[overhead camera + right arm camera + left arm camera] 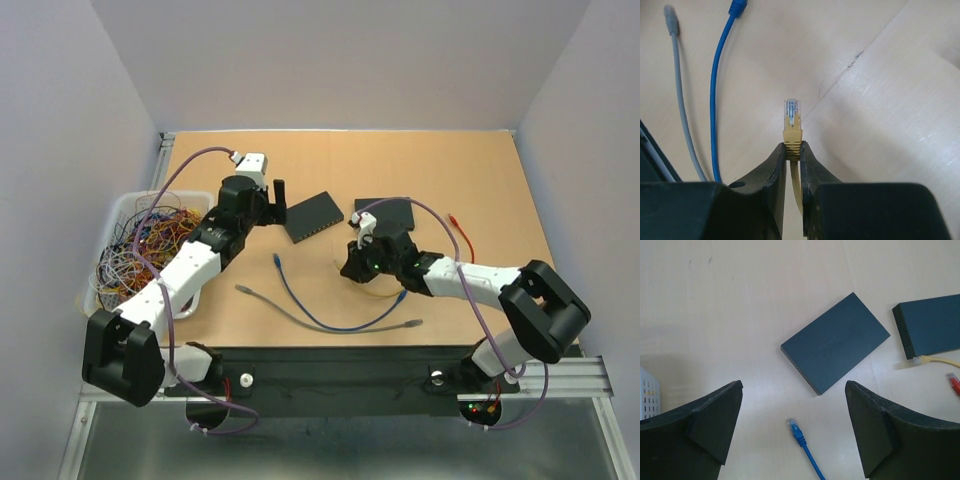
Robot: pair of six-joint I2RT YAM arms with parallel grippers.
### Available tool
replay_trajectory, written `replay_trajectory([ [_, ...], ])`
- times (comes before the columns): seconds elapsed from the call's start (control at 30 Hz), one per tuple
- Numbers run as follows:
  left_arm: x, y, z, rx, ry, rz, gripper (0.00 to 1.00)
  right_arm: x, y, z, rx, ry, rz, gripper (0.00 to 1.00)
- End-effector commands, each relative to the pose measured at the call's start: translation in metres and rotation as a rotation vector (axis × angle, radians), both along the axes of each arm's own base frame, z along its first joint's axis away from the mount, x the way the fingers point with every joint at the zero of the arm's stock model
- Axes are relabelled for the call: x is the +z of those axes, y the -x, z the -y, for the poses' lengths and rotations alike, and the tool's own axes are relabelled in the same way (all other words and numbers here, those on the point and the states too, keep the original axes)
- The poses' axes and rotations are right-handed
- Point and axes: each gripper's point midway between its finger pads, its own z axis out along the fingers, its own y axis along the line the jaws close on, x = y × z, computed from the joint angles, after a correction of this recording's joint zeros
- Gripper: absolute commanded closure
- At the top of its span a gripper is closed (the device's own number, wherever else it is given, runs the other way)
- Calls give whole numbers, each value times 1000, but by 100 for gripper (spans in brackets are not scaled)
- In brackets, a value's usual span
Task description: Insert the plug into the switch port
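plug (792,112) pinched at its stiff yellow boot in the right gripper (793,150), looks light and fragile; left gripper (792,385) gapes wide.

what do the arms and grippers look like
Both arms have white links between bulky black joint housings, the left arm and right arm each trailed by a purple cable. Their fingers are matt black wedges. Small green lights glow near the right wrist.
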Motion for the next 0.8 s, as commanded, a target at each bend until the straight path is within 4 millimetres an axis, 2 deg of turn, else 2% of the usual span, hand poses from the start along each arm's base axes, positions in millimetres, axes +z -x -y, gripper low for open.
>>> replay_trajectory([
  [0.0, 24, -21, 3, 17, 97, 36, 4, 14, -26, -4, -86, 8, 60, 100],
  [0.03, 17, -25, 4, 19, 92, 15, 4, 12, -26, -4, -96, 15, 55, 100],
  [0.2, 30, -51, 3, -15, 153, 36, 4, -1, -27, 5, -148, 44, 24, 99],
  [0.27, 25, -61, 10, -72, 189, -9, 4, 0, -24, 8, -166, 34, 12, 100],
  [0.3, 37, -70, 13, -90, 207, 4, 4, -6, -18, 12, -167, 41, -1, 100],
  [0.33, 39, -77, 14, -100, 214, -2, 4, -6, -16, 13, -171, 38, -6, 99],
  [0.37, 37, -91, 19, -108, 216, -12, 4, -3, -14, 15, -179, 28, -5, 99],
  [0.43, 30, -105, 27, -136, 213, -31, 4, -6, -9, 22, -198, 28, -17, 100],
  [0.47, 19, -119, 36, -161, 220, -60, 4, 0, -8, 24, -209, 19, -5, 100],
  [0.53, 3, -131, 45, -189, 222, -97, 5, -2, -3, 30, -226, 20, -10, 100],
  [0.57, -15, -143, 51, -209, 226, -126, 6, 5, -3, 32, -241, 3, -3, 100],
  [0.6, -23, -148, 56, -223, 229, -139, 6, 5, -1, 35, -248, 4, -5, 100],
  [0.63, -46, -152, 62, -247, 235, -182, 6, 5, 2, 38, -256, 1, -9, 99],
  [0.67, -46, -159, 67, -260, 238, -176, 6, 11, 4, 41, -265, -12, 0, 100],
  [0.77, -73, -168, 75, -290, 248, -221, 6, 11, 10, 51, -290, -12, 0, 99],
])
